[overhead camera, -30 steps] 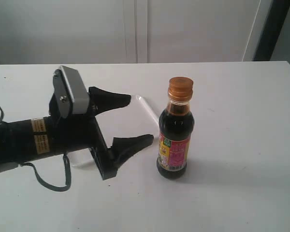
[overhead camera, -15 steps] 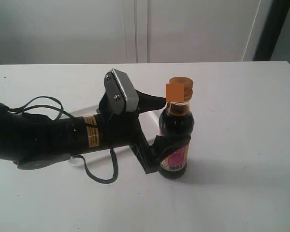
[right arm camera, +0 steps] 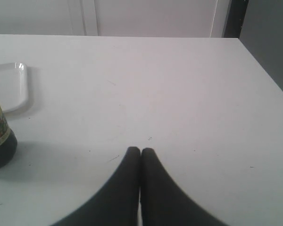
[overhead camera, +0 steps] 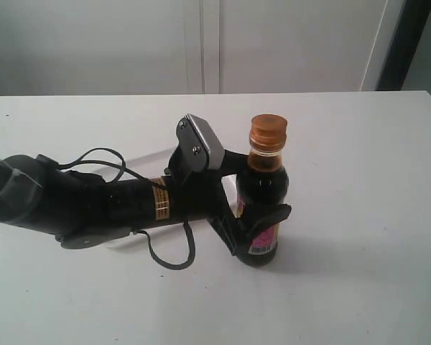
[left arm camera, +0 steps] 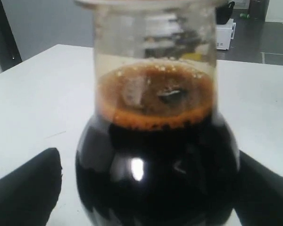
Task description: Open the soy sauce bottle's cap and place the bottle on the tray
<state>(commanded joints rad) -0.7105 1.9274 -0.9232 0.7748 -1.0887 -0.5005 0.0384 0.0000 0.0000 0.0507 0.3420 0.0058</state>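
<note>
- The soy sauce bottle [overhead camera: 261, 208] stands upright on the white table [overhead camera: 359, 180], a little right of the middle in the exterior view.
- The cap [overhead camera: 267, 134] sits closed on the narrow neck, amber-orange and clear of the arm.
- The left gripper [overhead camera: 257, 188] reaches in from the left with one black finger behind the bottle's shoulder and the other across the front of its lower body, over the label.
- In the left wrist view the dark glass [left arm camera: 156, 160] fills the frame with a fingertip [left arm camera: 26, 188] at each side; the jaws are not clamped on the bottle.
- The tray [right arm camera: 8, 84] lies flat on the table behind and to the left of the bottle; in the exterior view the arm hides nearly all of it.
- The right gripper [right arm camera: 140, 151] hovers low over bare table, its two black fingers pressed together, holding nothing, well apart from the bottle.
</note>
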